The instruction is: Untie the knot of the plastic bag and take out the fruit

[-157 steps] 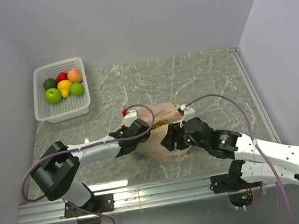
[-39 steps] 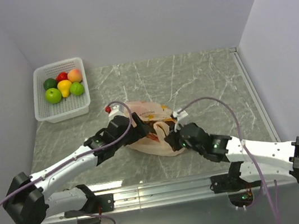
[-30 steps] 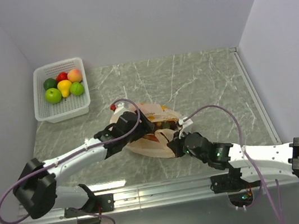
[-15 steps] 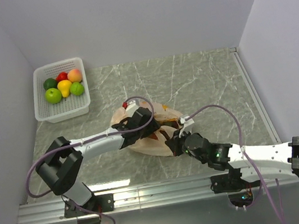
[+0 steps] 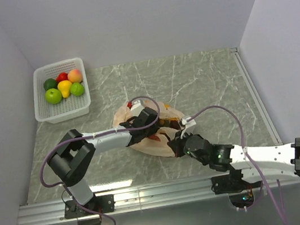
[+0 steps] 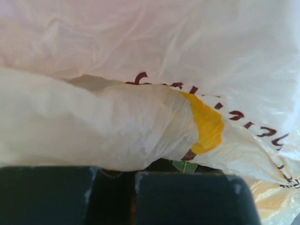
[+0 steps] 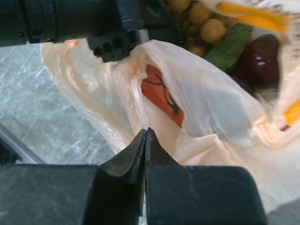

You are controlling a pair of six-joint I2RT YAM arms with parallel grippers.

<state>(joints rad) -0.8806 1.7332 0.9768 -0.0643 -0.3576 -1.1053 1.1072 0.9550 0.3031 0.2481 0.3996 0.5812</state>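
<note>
Pinching crinkly translucent plastic bag point(image 7: 211, 110): right hand point(image 7: 145, 134)

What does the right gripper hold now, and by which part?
The right gripper pinches the bag by a fold of plastic at the opening's edge.

The plastic bag point(image 5: 145, 145) is rendered in translucent pale peach, printed with dark red marks and a yellow patch point(image 6: 206, 124). At the upper right of the right wrist view, tan balls point(image 7: 206, 21), a green leaf point(image 7: 227, 50) and a dark maroon fruit point(image 7: 262, 58) are shown. The table point(image 5: 208, 80) is patterned as grey-green marble with white veins; the basket point(image 5: 62, 115) is white.
</note>
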